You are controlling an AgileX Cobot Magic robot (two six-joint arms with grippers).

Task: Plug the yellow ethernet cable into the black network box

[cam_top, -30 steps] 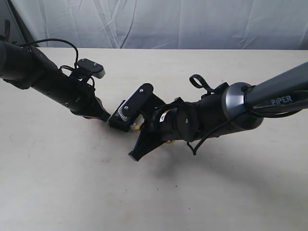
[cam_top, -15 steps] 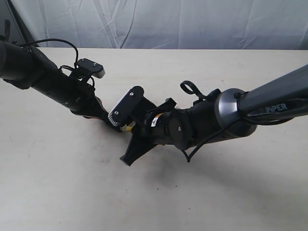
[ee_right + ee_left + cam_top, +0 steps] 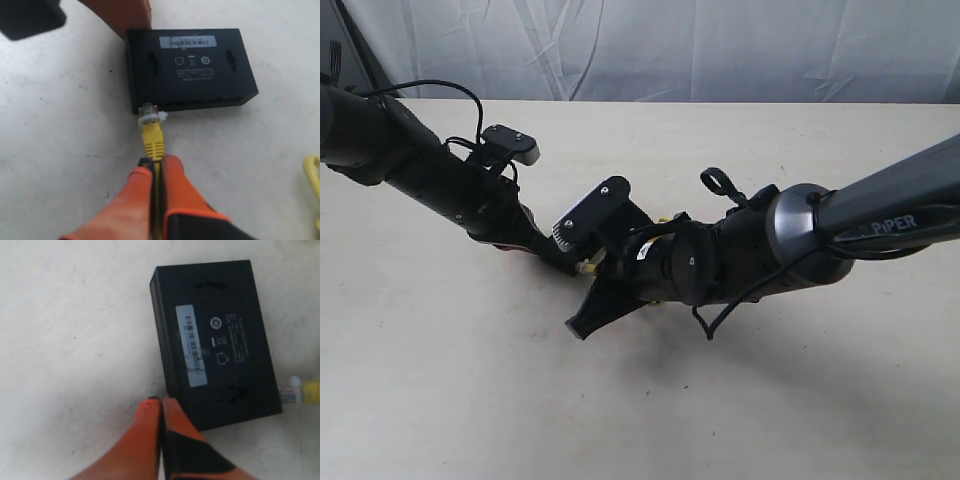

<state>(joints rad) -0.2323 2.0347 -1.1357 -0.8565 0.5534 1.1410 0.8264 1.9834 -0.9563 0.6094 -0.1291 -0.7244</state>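
The black network box point(image 3: 220, 340) lies flat on the table, its white label strip point(image 3: 191, 345) facing up. My left gripper point(image 3: 160, 402) is shut with nothing in it, and its orange fingertips rest against one side of the box near a corner. My right gripper point(image 3: 157, 162) is shut on the yellow ethernet cable point(image 3: 151, 135), just behind the plug boot. The clear plug point(image 3: 147, 111) sits at the box's point(image 3: 190, 70) port side, near its end; whether it is seated I cannot tell. In the exterior view the right wrist hides most of the box; a bit of the plug point(image 3: 586, 267) shows.
A loop of the yellow cable point(image 3: 312, 180) lies on the table beside my right gripper. The two arms point(image 3: 440, 170) point(image 3: 800, 240) meet over the middle of the pale table point(image 3: 470, 380). A grey curtain point(image 3: 720, 45) hangs behind the table's far edge.
My right arm has moved left toward the box with the cable, and its wrist now covers the box in the exterior view. The left arm has stayed put.
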